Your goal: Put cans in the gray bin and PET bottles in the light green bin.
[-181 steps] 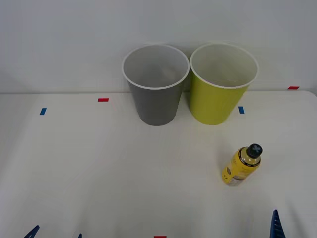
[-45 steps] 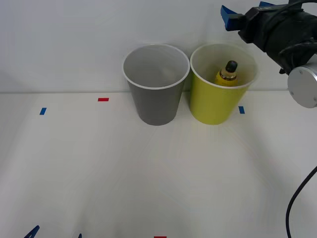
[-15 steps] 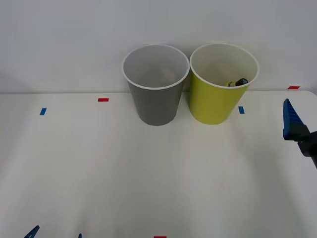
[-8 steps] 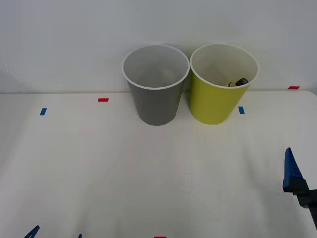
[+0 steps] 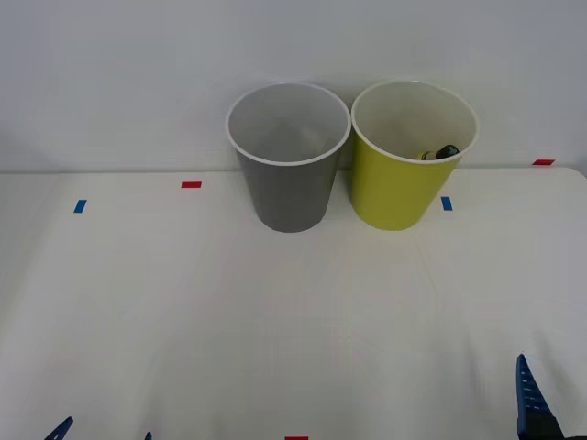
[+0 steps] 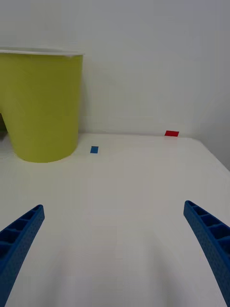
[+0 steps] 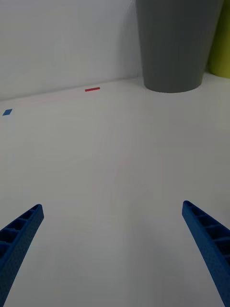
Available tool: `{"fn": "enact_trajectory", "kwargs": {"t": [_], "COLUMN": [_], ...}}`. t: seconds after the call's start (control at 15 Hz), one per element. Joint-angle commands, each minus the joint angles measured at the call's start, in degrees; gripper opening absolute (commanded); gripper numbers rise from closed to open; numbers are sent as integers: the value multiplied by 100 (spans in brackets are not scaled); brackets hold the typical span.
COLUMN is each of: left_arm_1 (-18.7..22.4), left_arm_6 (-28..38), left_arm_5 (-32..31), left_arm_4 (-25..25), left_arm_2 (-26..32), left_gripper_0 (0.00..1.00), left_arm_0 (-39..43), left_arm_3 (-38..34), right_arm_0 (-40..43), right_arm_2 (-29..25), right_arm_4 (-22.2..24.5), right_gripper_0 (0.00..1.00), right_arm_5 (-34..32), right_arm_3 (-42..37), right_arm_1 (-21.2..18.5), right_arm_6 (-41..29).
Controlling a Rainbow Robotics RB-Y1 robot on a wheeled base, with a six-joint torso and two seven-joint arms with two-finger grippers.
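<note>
The front camera looks forward and down from above at a white table (image 5: 183, 321) against a pale wall, taking in the gray bin (image 5: 289, 156) and light green bin (image 5: 413, 154) together. The left wrist camera sits low over the tabletop, facing the gray bin's base (image 7: 177, 45). The right wrist camera, equally low, faces the light green bin (image 6: 43, 105). Tape marks (image 5: 191, 184) appear across views.

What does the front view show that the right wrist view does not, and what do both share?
Front view alone: the gray bin, the bottle lying inside the green bin, and the left gripper at the near edge. Right wrist view alone: both open fingers of the right gripper. Both: the green bin, the table, and red tape and blue tape.
</note>
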Motion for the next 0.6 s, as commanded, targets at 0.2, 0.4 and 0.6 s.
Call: {"fn": "enact_trajectory", "kwargs": {"t": [0.2, 0.4, 0.6], "left_arm_1": [0, 0, 0], "left_arm_6": [0, 0, 0], "left_arm_5": [0, 0, 0], "left_arm_4": [0, 0, 0], "left_arm_2": [0, 0, 0], "left_gripper_0": [100, 100, 100], "left_arm_0": [0, 0, 0], "left_arm_3": [0, 0, 0], "right_arm_0": [438, 534, 684], "right_arm_2": [223, 276, 311], "right_arm_4": [-2, 15, 41], "right_gripper_0": [100, 100, 100], "right_arm_5": [36, 27, -8], "right_arm_3": [-6, -6, -6], "right_arm_1": [54, 54, 45], "right_arm_6": [-24, -50, -50]}}
